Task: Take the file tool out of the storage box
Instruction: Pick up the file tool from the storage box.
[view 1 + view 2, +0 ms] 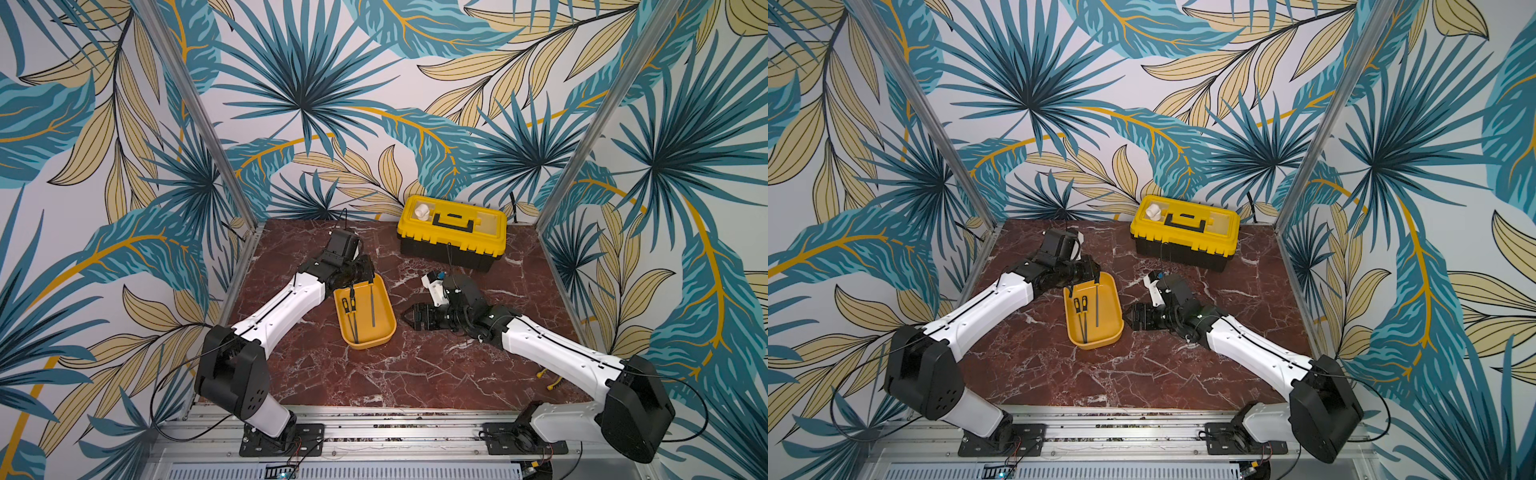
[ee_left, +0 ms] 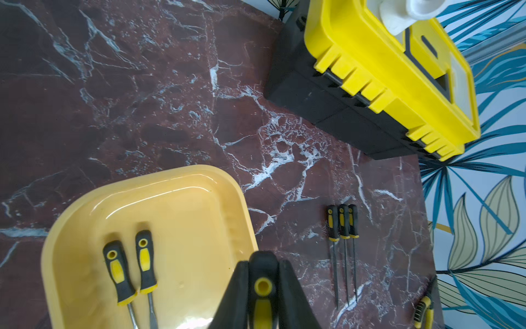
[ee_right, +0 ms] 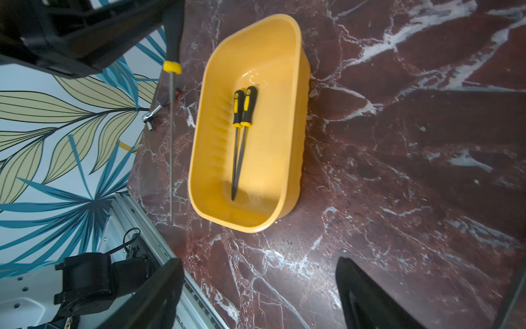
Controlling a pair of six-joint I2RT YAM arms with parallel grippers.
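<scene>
The storage box (image 1: 380, 332), a shallow yellow tray, sits mid-table in both top views (image 1: 1111, 326). My left gripper (image 1: 369, 277) hangs over its far end, shut on the black-and-yellow handle of a file tool (image 2: 263, 287). The file's thin grey shaft (image 1: 372, 307) points toward the front over the tray and looks lifted clear of the floor in the right wrist view (image 3: 171, 128). Two more files (image 3: 242, 114) lie side by side on the tray floor (image 2: 185, 216). My right gripper (image 1: 409, 318) is open just right of the tray, over bare marble (image 3: 259, 265).
A black toolbox with a yellow lid (image 1: 453, 232) stands at the back right, a white fitting (image 1: 422, 212) on top. Three small files (image 2: 343, 225) lie together on the table past the tray. Yellow-handled pliers (image 2: 424, 310) and a metal tool (image 3: 152, 114) lie near the table edges.
</scene>
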